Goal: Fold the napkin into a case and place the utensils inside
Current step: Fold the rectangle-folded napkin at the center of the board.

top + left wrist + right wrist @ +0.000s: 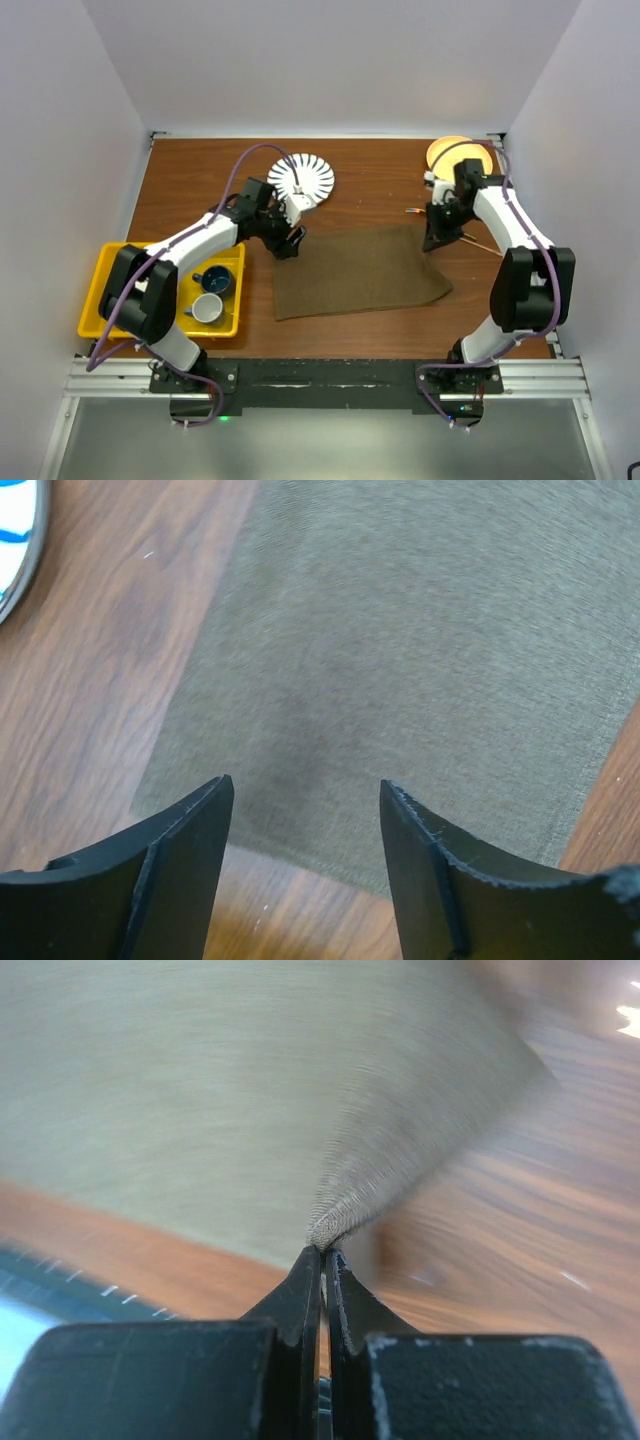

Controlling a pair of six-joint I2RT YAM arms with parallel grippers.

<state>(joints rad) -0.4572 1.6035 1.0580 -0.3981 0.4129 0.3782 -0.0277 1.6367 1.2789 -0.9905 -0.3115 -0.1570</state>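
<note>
The olive-brown napkin (360, 272) lies unfolded on the wooden table, one corner lifted. My left gripper (292, 243) is open and empty, its fingers either side of the napkin's far left edge (420, 660); in the left wrist view the gripper (305, 800) hovers just above the cloth. My right gripper (432, 240) is shut on the napkin's far right corner, and in the right wrist view the gripper (322, 1250) pinches the lifted cloth (250, 1090). The utensils lie beside the right arm: a copper-toned piece (482, 244) and the tip of another (412, 211), mostly hidden by the arm.
A white plate with blue stripes (302, 177) sits behind the left gripper; its rim shows in the left wrist view (15, 540). An orange plate (458, 152) is at the far right corner. A yellow tray (105, 290) at the left holds a blue cup (218, 280) and a white cup (207, 308).
</note>
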